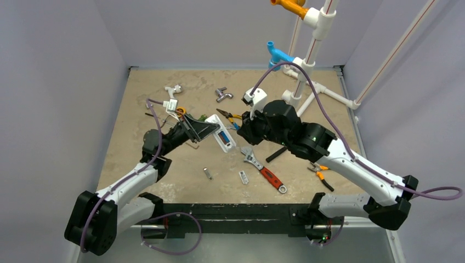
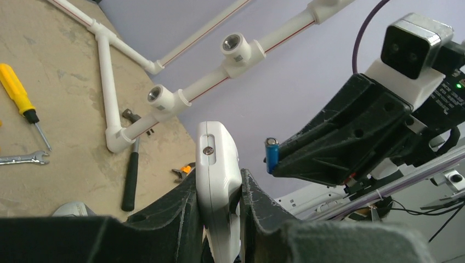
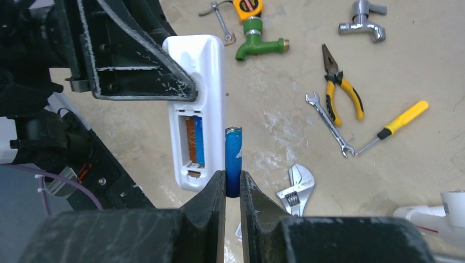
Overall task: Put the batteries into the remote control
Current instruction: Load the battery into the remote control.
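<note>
Misalignment threatens: right gripper [image 3: 233,189] pinches a battery [image 3: 234,156] beside the remote control [image 3: 197,82] clamped by left gripper [image 2: 219,189]. A tilted push could jam it.

Battery [image 3: 233,156] base out of sight within the right claw [image 3: 232,183]

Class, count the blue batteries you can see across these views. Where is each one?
2. The held battery stands upright, clamped in the right tool, beside the remote control. The seated battery lies in the remote's open recess. Others may be hidden.
</note>
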### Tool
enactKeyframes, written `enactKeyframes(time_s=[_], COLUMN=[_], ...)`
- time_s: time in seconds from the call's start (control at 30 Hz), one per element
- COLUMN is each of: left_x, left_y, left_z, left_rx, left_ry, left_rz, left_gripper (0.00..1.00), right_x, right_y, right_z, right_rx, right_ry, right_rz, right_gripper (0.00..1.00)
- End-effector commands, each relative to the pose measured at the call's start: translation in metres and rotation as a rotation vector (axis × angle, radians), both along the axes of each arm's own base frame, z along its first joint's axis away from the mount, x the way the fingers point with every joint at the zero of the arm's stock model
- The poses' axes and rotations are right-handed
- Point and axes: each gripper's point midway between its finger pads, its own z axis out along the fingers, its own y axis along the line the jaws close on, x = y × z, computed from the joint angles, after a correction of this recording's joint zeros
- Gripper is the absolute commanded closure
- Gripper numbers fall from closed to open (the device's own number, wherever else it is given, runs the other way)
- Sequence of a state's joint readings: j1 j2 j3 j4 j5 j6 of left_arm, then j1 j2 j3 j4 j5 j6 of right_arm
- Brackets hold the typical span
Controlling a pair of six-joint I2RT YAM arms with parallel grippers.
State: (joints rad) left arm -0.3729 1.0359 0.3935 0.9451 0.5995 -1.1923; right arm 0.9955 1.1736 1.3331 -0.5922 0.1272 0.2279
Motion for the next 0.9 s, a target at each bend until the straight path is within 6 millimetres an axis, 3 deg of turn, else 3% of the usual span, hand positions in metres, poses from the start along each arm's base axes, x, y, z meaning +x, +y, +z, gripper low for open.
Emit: enactKeyframes(time_s=[0.0, 0.23, 0.87], left_x=[0.005, 0.008, 0.007], left_y=[-0.006, -0.013, -0.016], left_z=[-0.006, -0.014, -0.011], left_rx=[0.014, 0.002, -0.006], left_ry=[0.023, 0.058, 0.077], left_rz=[0.021, 0.009, 0.005], left_gripper=[1.0, 1.0, 1.0], right_x=[-0.009, -0.017, -0.008], right_y=[0.007, 0.024, 0.027], right_z=[0.007, -0.007, -0.044], right_rx=[0.045, 0.045, -0.038], right_ry=[0.081, 0.163, 0.241], right_rz=[0.08, 0.151, 0.092], right_gripper=[1.0, 1.0, 1.0])
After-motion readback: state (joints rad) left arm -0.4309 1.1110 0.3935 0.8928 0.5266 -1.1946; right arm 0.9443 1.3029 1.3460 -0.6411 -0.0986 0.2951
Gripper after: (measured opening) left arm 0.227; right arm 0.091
